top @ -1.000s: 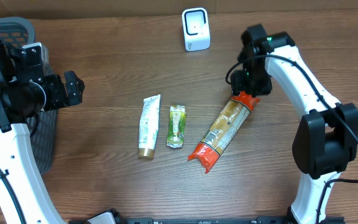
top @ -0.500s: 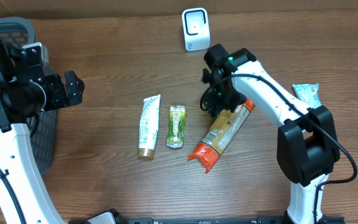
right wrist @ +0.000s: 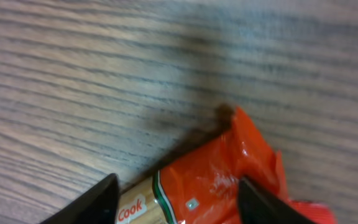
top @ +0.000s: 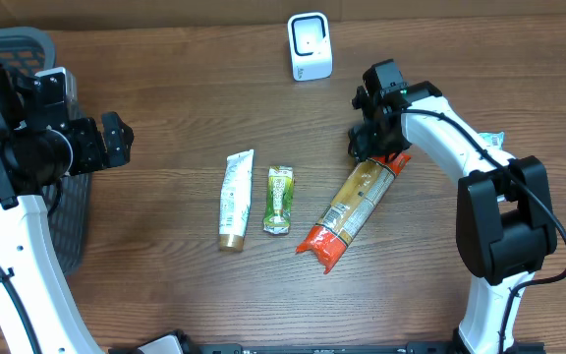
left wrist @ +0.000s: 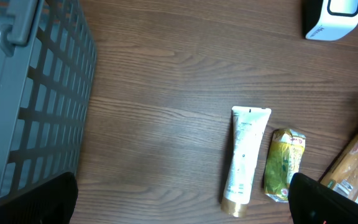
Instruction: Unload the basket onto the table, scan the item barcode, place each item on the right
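One end of the orange packet (top: 350,212), partly hidden under right pincer (right wrist: 180,196).

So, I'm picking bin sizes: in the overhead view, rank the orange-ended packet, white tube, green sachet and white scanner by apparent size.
1. orange-ended packet
2. white tube
3. white scanner
4. green sachet: about as long as the scanner, but narrower.

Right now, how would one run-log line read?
phase: approach | right gripper: open, over orange end of packet | left gripper: open, idle beside basket | scanner: no item at it
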